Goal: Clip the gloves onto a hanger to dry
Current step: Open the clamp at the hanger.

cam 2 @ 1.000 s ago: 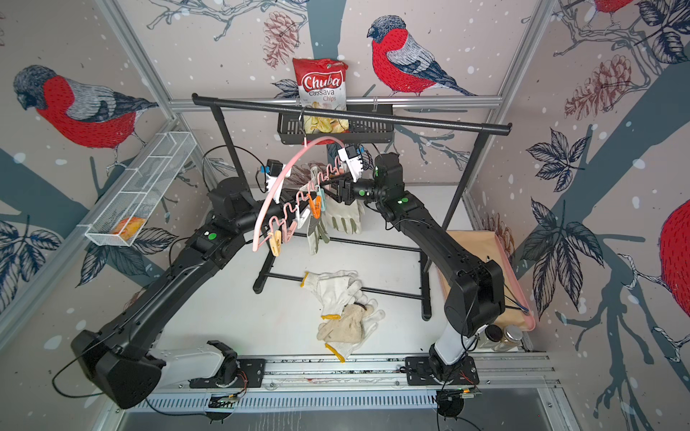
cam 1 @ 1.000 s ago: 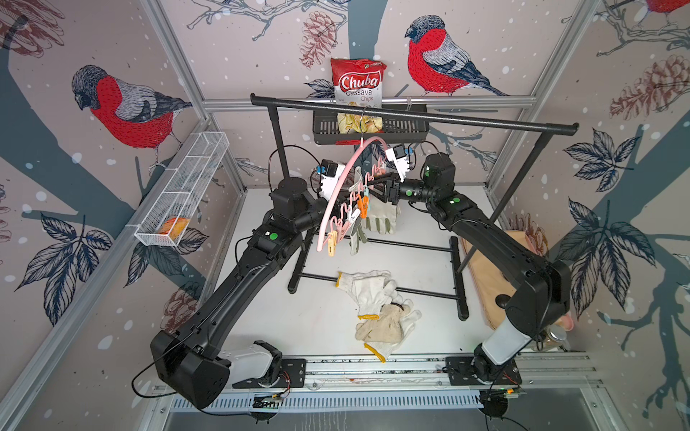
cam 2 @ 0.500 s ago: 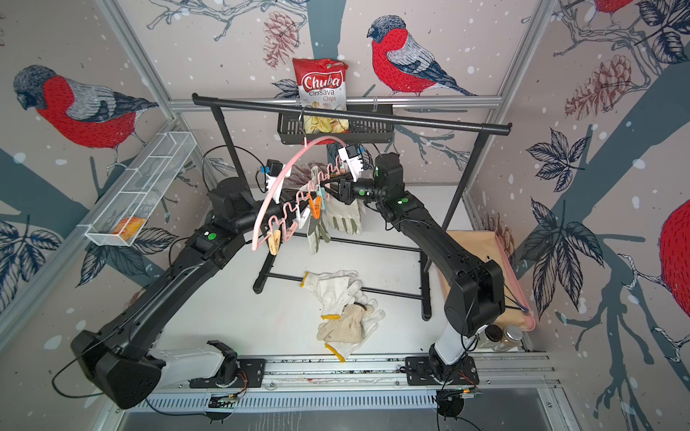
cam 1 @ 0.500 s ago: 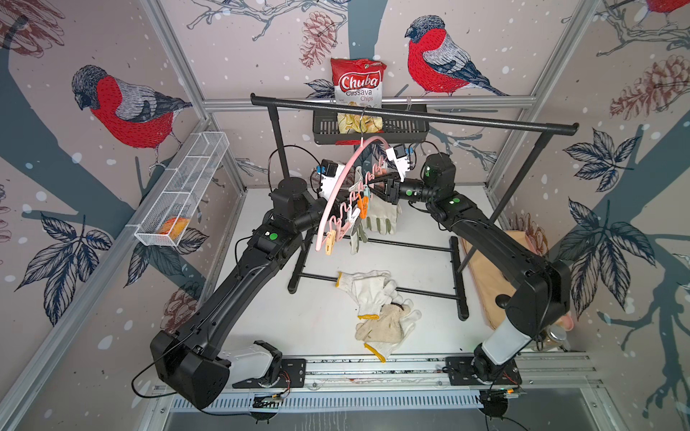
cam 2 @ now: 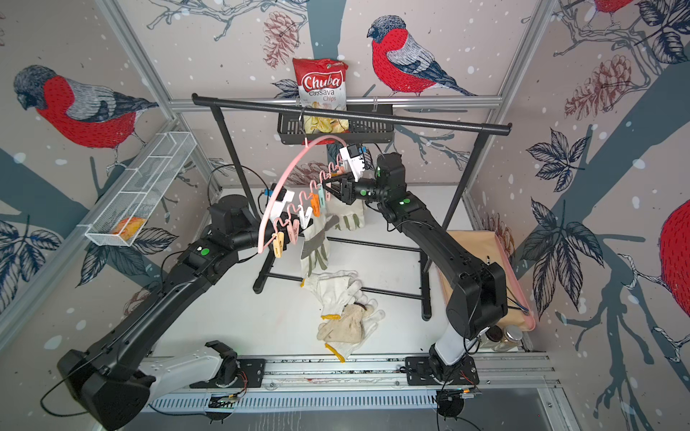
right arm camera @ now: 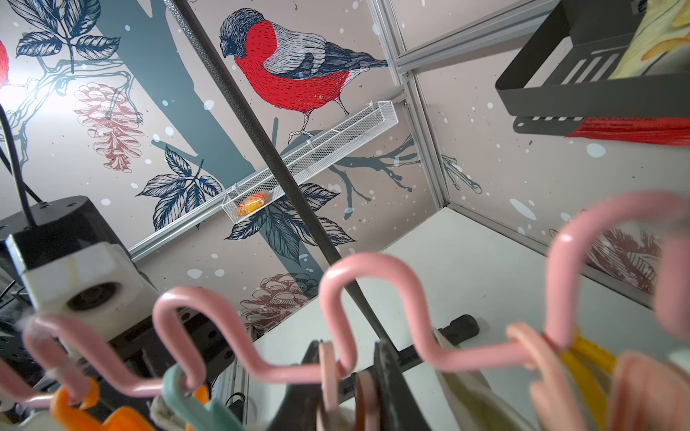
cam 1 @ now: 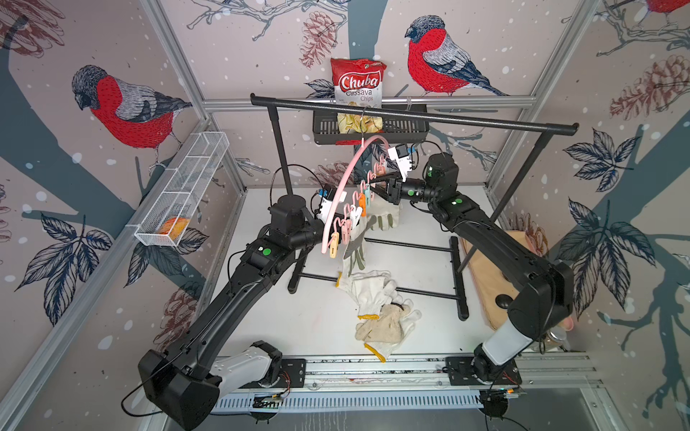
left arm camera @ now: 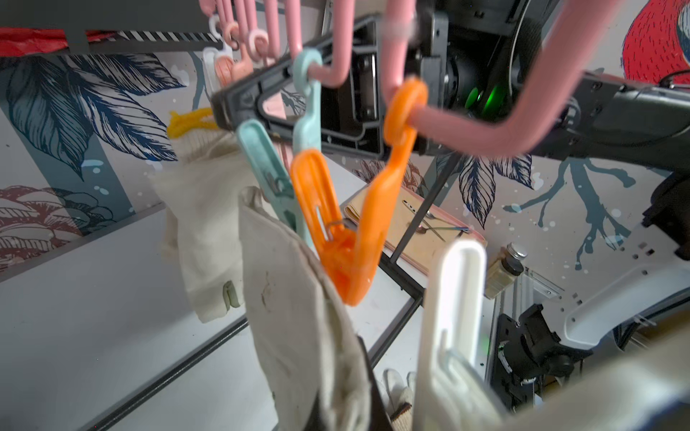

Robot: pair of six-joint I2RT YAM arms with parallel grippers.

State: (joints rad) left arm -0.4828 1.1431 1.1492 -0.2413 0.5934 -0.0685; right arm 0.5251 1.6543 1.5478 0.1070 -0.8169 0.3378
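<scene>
Where right pincer (right arm camera: 347, 358) sits, hanger peg (right arm camera: 328, 377) between

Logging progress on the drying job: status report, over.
Left pincer shut on leather glove beside white peg. Right pincer gripping pink peg on hanger. Second glove hanging, others loose on table. Orange peg hangs close by.

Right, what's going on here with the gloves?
Two robot arms work at the pink hanger on the black rack. The left gripper, jaws shut, seems to hold a leather glove up by the white peg; the right gripper's jaws pinch a pink peg. Another leather glove hangs clipped. A pile of knitted gloves lies on the table.
</scene>
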